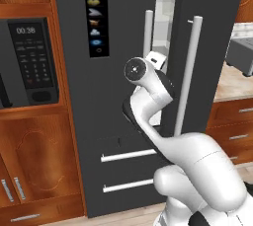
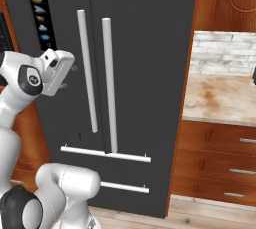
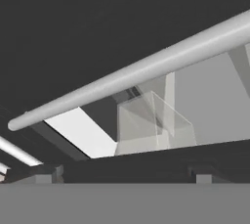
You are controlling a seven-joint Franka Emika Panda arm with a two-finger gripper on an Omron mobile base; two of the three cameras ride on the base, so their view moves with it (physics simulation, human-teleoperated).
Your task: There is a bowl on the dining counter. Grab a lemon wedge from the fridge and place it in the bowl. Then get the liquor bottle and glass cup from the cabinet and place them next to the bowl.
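One fridge door [image 1: 207, 47] ajar | claw [image 2: 70, 75] wide open, empty — beside its handle [image 1: 189, 72] | next: widen the door, reach for the lemon.

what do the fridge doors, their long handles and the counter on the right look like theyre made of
Fridge doors: dark, matte, probably painted or coated metal; flat charcoal with no glare. Handles: brushed or satin metal, perhaps; pale grey round bars with soft shading. Counter: polished stone or marble look; beige mottled with rusty patches. It is a render, so these are only looks.
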